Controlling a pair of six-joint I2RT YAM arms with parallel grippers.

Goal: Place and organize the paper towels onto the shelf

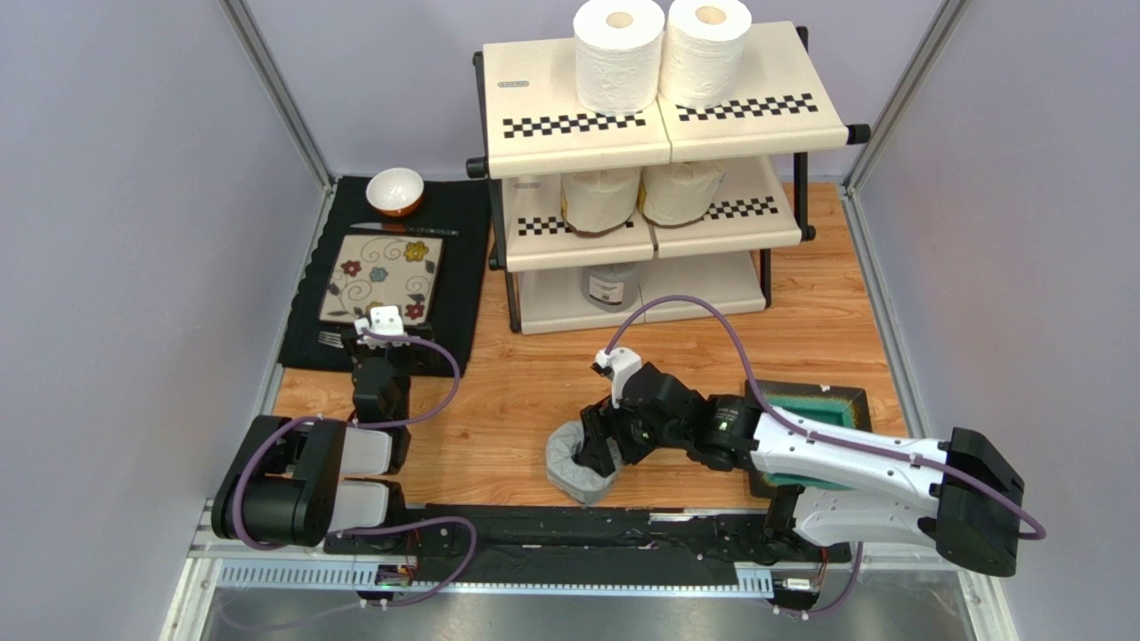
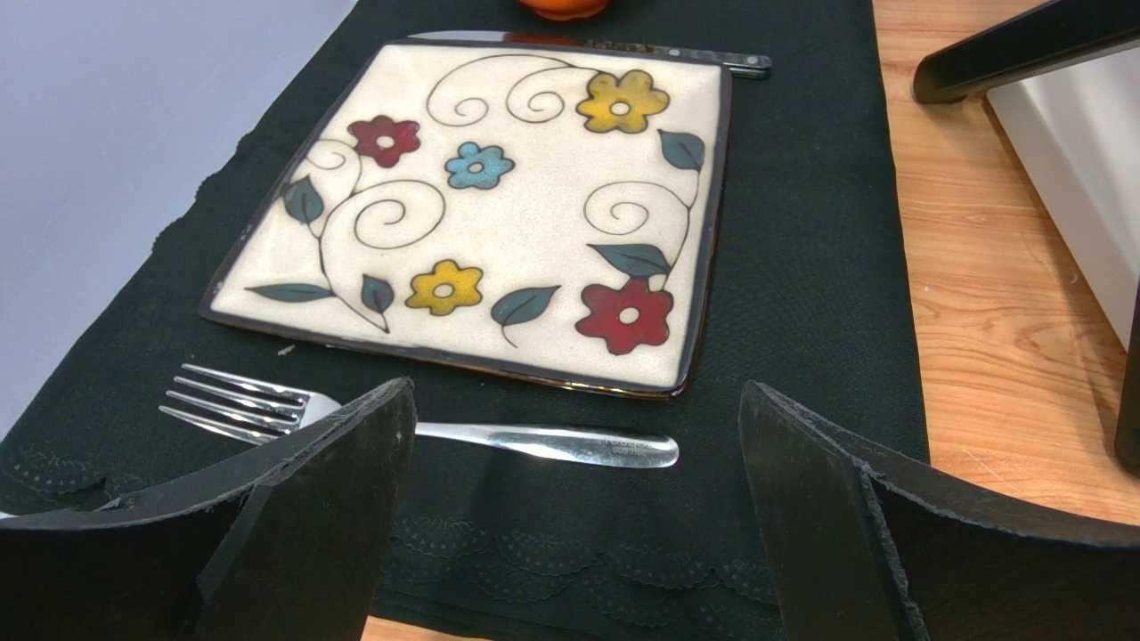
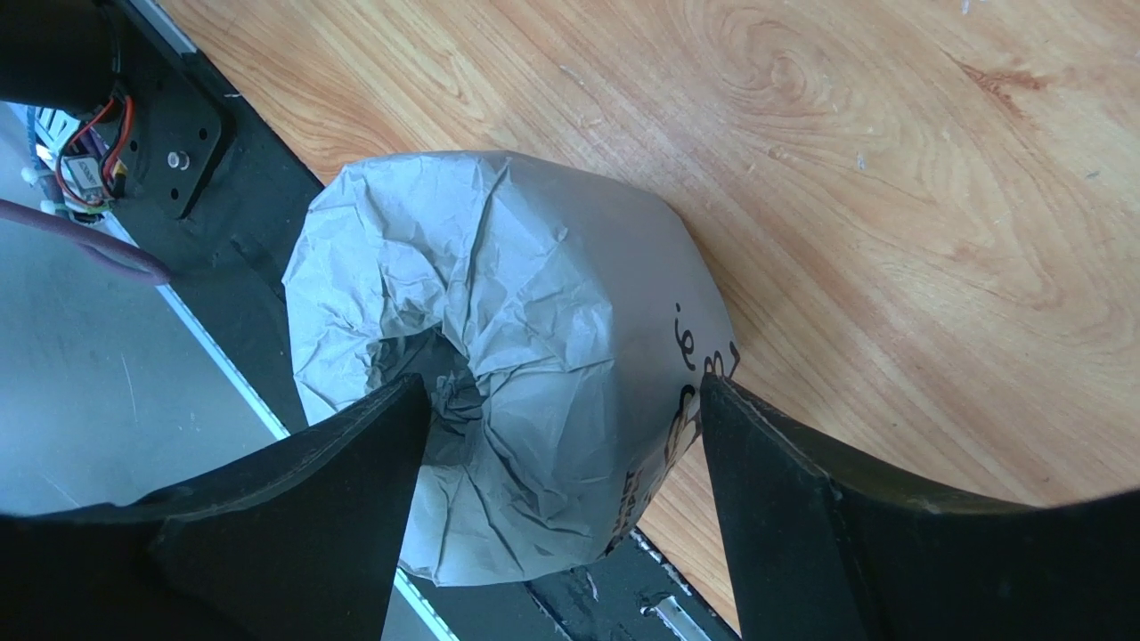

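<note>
The shelf [image 1: 790,114] stands at the back. Two white paper towels [image 1: 620,56] sit on its top tier, two cream-wrapped rolls [image 1: 600,198] on the middle tier, and one grey-wrapped roll [image 1: 612,285] on the bottom tier. Another grey-wrapped roll [image 1: 578,464] lies on the table's near edge, and fills the right wrist view [image 3: 522,307]. My right gripper [image 3: 562,387] is open around one wall of it, one finger at the centre hole, the other at the outer side. My left gripper [image 2: 576,394] is open and empty above the black mat.
A floral square plate [image 2: 535,174] lies on a black mat [image 1: 462,254], with a fork [image 2: 535,441] in front of it, a knife behind it and a small white-and-orange bowl [image 1: 396,191] at the back. A green pad [image 1: 823,401] lies under the right arm.
</note>
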